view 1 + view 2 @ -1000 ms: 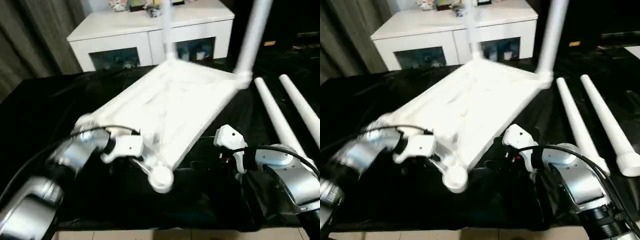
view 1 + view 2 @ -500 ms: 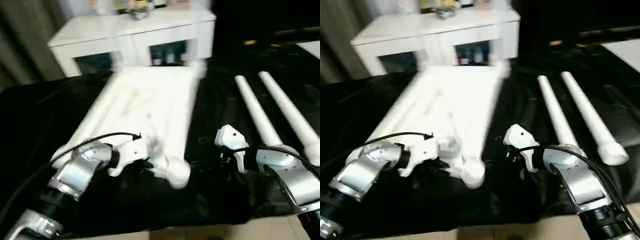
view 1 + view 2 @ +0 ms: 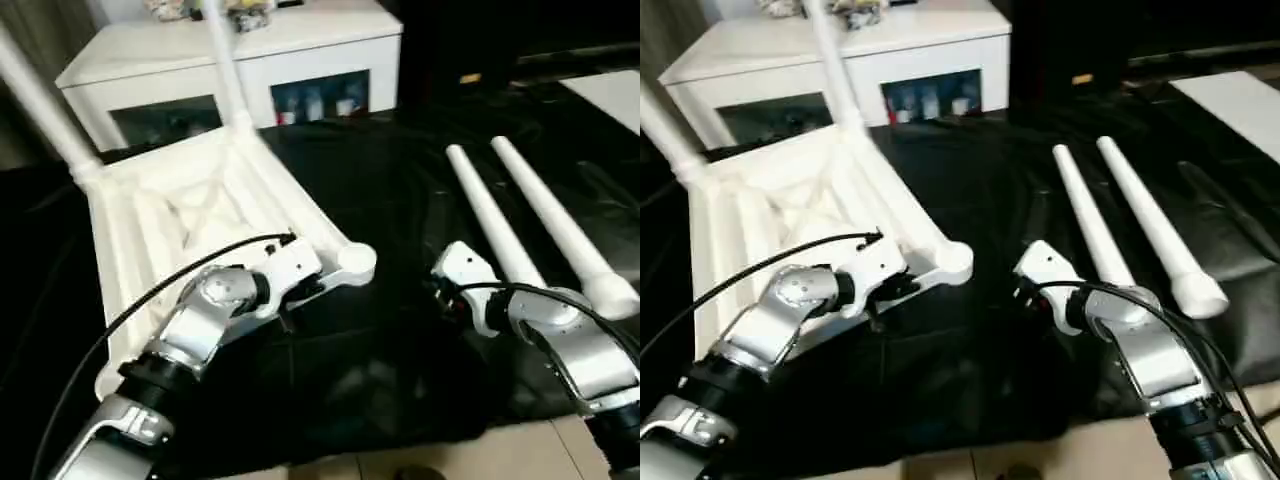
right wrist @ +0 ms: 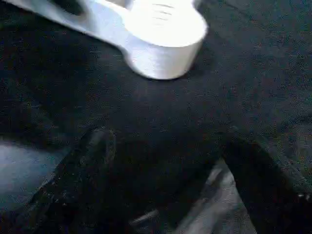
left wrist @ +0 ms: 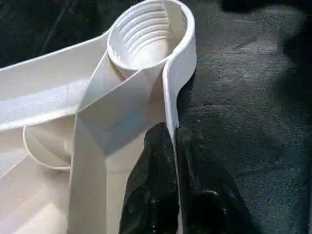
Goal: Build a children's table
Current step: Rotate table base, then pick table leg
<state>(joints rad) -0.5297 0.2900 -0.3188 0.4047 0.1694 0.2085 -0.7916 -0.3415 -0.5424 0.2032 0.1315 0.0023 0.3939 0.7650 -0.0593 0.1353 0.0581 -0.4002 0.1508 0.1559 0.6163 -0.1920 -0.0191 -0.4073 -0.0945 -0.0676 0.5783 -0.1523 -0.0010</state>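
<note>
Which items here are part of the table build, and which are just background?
Part of the build:
- tabletop, upside down, its rim pinched by the left claw
- two fitted legs standing up from it
- two loose legs lying on the black cloth
- empty corner socket
- right claw, open

Background:
- white cabinet with clutter on top

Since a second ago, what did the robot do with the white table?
The left pincer, clamped on the tabletop rim, swung it around: the fitted legs went from the right to the left. The right pincer stayed open; two loose legs stayed put.
</note>
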